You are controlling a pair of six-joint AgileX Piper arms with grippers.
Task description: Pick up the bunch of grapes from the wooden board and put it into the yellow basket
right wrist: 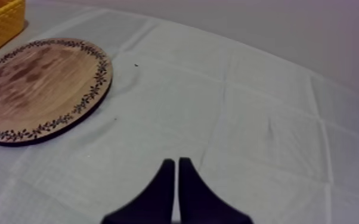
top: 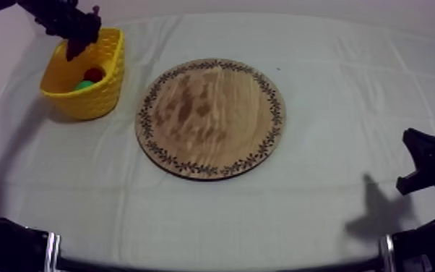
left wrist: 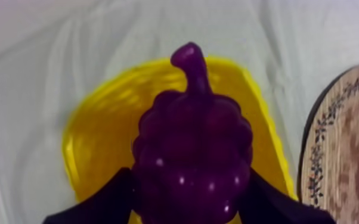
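Note:
In the left wrist view the purple bunch of grapes [left wrist: 194,155] hangs stem up between my left gripper's black fingers [left wrist: 98,205], right above the yellow basket [left wrist: 98,137]. The left gripper [left wrist: 188,205] is shut on the grapes. From the top view, that gripper [top: 76,47] hovers over the basket's [top: 108,90] far rim at the table's upper left. The round wooden board [top: 211,118] lies bare in the middle. My right gripper [right wrist: 176,176] is shut on nothing, its fingers forming a narrow wedge over the cloth, and it hovers at the right [top: 423,163].
Inside the basket lie a small red fruit [top: 94,74] and a green fruit [top: 83,85]. The board [right wrist: 39,89] and a corner of the basket [right wrist: 0,24] lie far beyond my right gripper. Grey-white cloth surrounds the board.

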